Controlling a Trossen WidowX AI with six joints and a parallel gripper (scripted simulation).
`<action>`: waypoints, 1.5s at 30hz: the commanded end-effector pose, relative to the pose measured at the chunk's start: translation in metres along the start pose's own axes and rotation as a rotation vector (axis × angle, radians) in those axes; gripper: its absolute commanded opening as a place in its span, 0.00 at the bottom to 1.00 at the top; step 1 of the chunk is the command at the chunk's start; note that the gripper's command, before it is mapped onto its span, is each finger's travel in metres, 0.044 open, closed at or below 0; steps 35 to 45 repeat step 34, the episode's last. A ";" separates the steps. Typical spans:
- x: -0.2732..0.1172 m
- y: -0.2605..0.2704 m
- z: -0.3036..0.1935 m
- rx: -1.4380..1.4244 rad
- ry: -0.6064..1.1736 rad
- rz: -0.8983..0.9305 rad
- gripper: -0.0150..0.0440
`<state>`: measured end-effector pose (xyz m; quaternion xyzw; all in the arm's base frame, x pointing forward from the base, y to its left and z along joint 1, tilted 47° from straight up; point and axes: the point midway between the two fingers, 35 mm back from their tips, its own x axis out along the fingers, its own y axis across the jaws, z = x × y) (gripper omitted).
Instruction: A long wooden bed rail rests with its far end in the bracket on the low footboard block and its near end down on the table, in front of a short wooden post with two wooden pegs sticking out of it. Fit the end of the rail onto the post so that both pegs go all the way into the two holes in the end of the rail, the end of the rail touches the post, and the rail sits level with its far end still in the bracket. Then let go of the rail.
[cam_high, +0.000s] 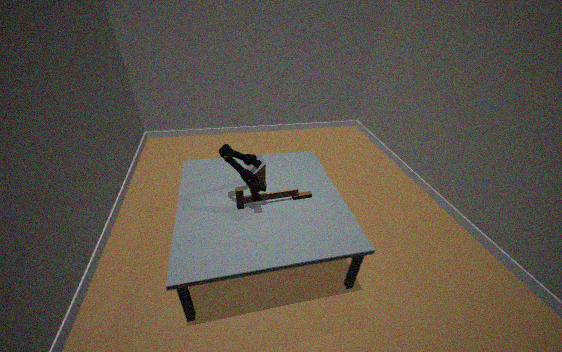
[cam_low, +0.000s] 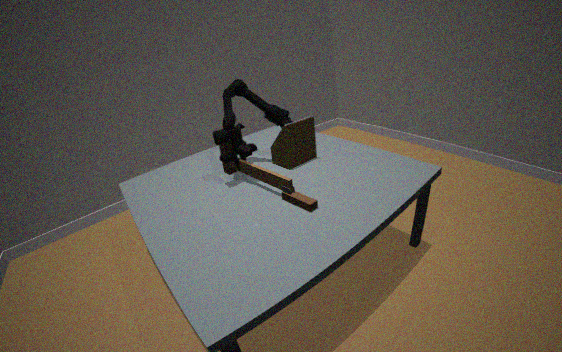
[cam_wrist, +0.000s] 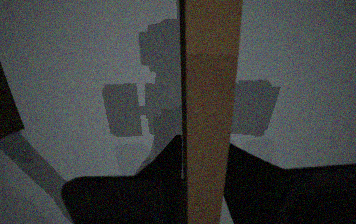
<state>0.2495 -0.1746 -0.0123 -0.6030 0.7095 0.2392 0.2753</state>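
Observation:
The long brown rail (cam_high: 280, 194) (cam_low: 265, 175) (cam_wrist: 212, 90) runs between the post and the footboard block, looks about level and stands off the table. Its far end sits at the bracket on the low block (cam_high: 305, 194) (cam_low: 302, 201). Its near end meets the post (cam_high: 240, 198) (cam_low: 230, 168), with no gap that I can make out. The pegs and holes are hidden. My gripper (cam_high: 256, 195) (cam_low: 238, 161) (cam_wrist: 194, 139) is low over the rail near the post. Its fingers stand slightly open on both sides of the rail, with a thin line of light beside the left finger.
A dark brown upright panel (cam_high: 262, 176) (cam_low: 295, 143) stands behind the rail, near the arm's raised links, and shows at the wrist view's left edge (cam_wrist: 9, 107). The pale blue table top (cam_high: 270, 235) (cam_low: 240, 240) carries it all. Arm shadows fall around the rail.

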 end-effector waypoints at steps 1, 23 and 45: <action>0.000 0.000 0.000 -0.001 0.001 0.001 0.57; -0.030 0.000 0.031 -0.003 0.001 -0.002 1.00; -0.030 0.000 0.031 -0.003 0.001 -0.002 1.00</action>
